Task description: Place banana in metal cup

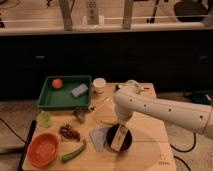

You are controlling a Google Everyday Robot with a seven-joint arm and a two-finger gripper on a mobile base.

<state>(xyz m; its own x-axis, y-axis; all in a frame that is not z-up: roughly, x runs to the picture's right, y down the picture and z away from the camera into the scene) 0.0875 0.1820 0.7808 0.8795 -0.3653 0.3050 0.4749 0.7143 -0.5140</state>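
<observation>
The banana (pixel 106 121) shows as a thin yellow strip lying on the wooden table, between the metal cup and the dark bowl. The metal cup (pixel 80 116), small and dull grey, stands upright just below the green tray's front right corner. My gripper (pixel 116 125) hangs at the end of the white arm (pixel 150 107), low over the table. It is right beside the banana's right end and just above the dark bowl. It is mostly hidden by the arm's wrist. The cup is about a hand's width to the left of the gripper.
A green tray (pixel 50 102) holds an orange (pixel 57 83) and a blue sponge (pixel 79 90). A white cup (pixel 100 85) stands beside the tray. Pale green cup (pixel 44 118), dark grapes (pixel 70 133), orange bowl (pixel 43 149), green pod (pixel 74 151), grey cloth (pixel 97 136), and a dark bowl (pixel 127 145) holding a tan block (pixel 119 137).
</observation>
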